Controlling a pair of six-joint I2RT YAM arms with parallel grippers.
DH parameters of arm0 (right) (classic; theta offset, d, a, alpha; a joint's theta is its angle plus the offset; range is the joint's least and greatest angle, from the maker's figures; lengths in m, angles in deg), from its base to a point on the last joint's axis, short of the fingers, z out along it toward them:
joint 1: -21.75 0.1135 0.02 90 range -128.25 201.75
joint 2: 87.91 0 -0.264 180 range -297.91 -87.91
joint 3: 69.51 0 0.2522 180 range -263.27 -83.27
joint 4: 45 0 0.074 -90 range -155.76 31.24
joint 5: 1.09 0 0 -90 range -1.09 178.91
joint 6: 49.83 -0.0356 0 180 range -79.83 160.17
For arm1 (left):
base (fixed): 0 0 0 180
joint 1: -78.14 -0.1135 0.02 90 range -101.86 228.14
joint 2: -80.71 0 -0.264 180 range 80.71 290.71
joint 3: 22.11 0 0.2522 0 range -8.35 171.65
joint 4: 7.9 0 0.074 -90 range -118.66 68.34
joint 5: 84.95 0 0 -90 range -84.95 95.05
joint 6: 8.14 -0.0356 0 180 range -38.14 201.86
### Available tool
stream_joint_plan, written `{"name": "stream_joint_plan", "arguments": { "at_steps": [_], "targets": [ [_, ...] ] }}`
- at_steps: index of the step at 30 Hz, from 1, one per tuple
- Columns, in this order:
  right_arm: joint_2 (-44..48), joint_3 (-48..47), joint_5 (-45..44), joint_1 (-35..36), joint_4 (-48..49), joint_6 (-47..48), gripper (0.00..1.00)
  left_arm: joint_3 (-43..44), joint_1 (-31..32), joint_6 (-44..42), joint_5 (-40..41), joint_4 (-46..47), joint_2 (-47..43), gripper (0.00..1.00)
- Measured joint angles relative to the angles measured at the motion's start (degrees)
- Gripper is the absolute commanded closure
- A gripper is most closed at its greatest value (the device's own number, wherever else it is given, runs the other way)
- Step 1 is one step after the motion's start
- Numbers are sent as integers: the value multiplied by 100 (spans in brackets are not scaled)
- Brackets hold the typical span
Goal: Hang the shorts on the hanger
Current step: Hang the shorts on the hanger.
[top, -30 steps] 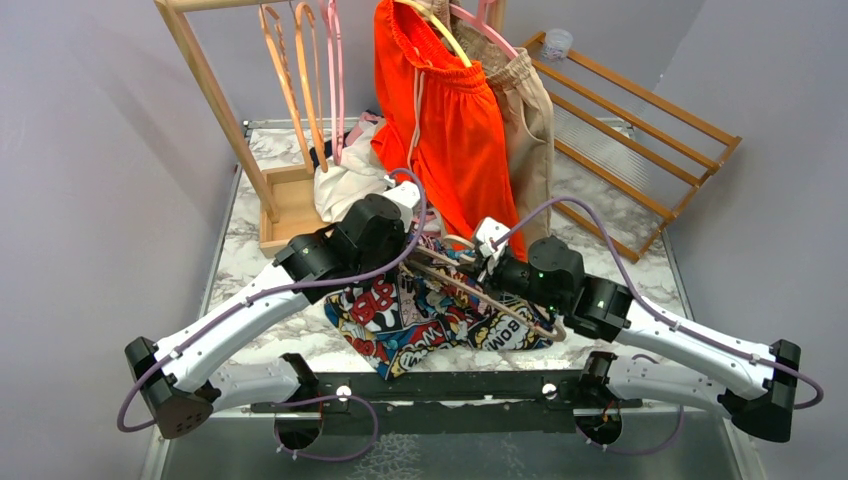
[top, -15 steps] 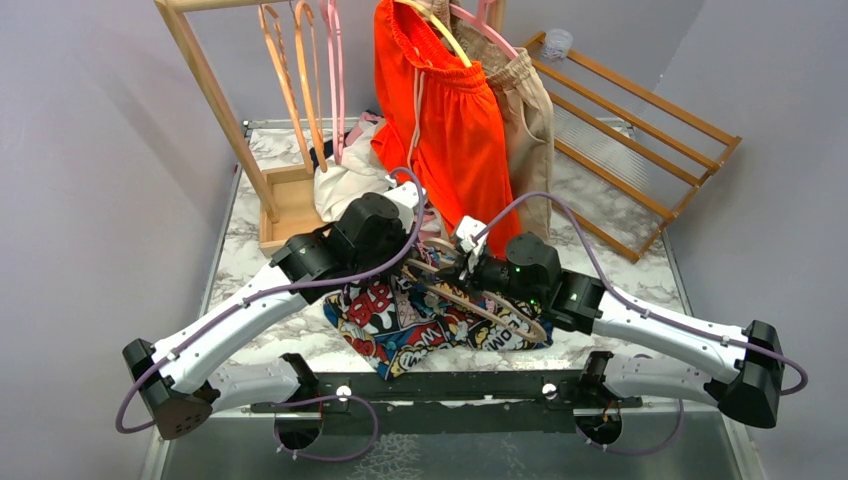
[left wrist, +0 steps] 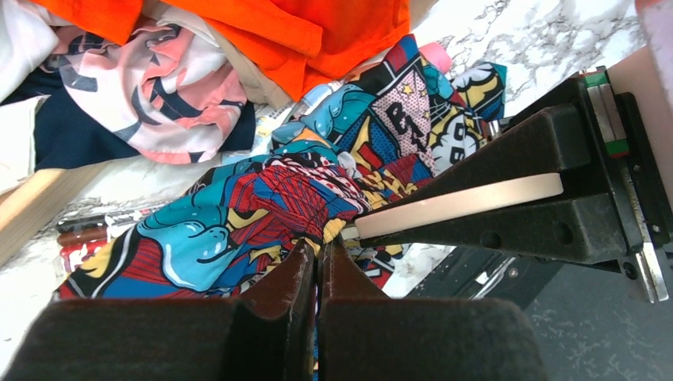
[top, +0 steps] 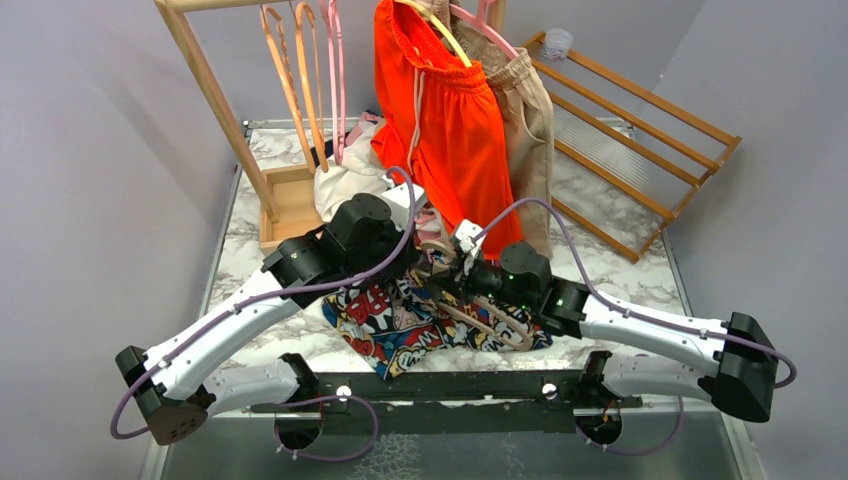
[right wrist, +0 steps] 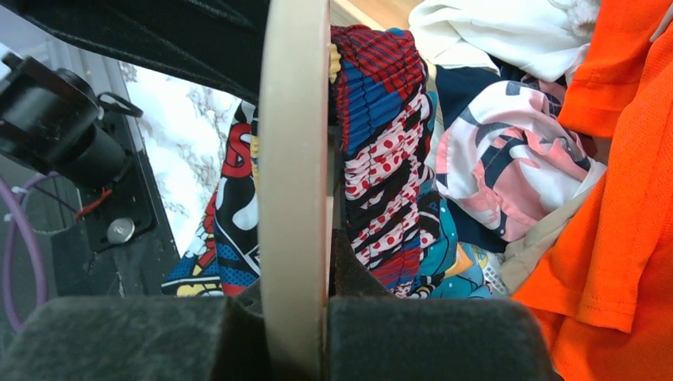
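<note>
The comic-print shorts (top: 400,322) lie bunched on the marble table between the two arms. My left gripper (top: 418,264) is shut on a gathered fold at their waistband (left wrist: 317,198), which is lifted a little. My right gripper (top: 447,277) is shut on one arm of the cream hanger (top: 486,316), close beside the left gripper. In the right wrist view the hanger arm (right wrist: 295,151) runs straight up between the fingers, right next to the elastic waistband (right wrist: 381,135). In the left wrist view the hanger's tip (left wrist: 460,204) reaches the fabric pinched at my left fingertips (left wrist: 305,258).
A wooden rack (top: 212,95) at the back carries orange hangers (top: 288,85), a pink hanger (top: 336,70), plain orange shorts (top: 450,115) and beige shorts (top: 532,115). Loose white and pink-patterned clothes (top: 350,180) lie under it. A slatted wooden frame (top: 630,125) leans at the back right.
My right arm has carried the hanger left and down, up against the waistband that my left gripper holds. The left arm has shifted slightly. Both grips are unchanged.
</note>
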Motion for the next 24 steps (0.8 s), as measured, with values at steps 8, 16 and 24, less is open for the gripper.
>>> {"name": "stream_joint_plan", "arguments": {
  "at_steps": [8, 16, 24],
  "targets": [
    [343, 400, 127, 0, 726, -422, 99, -2, 0, 133, -234, 170, -118, 100],
    [525, 634, 387, -2, 1325, -929, 99, 0, 0, 326, -636, 398, -111, 100],
    [643, 693, 638, -4, 1611, -1178, 99, 446, 0, 553, -984, 413, -72, 100]
  ]
}}
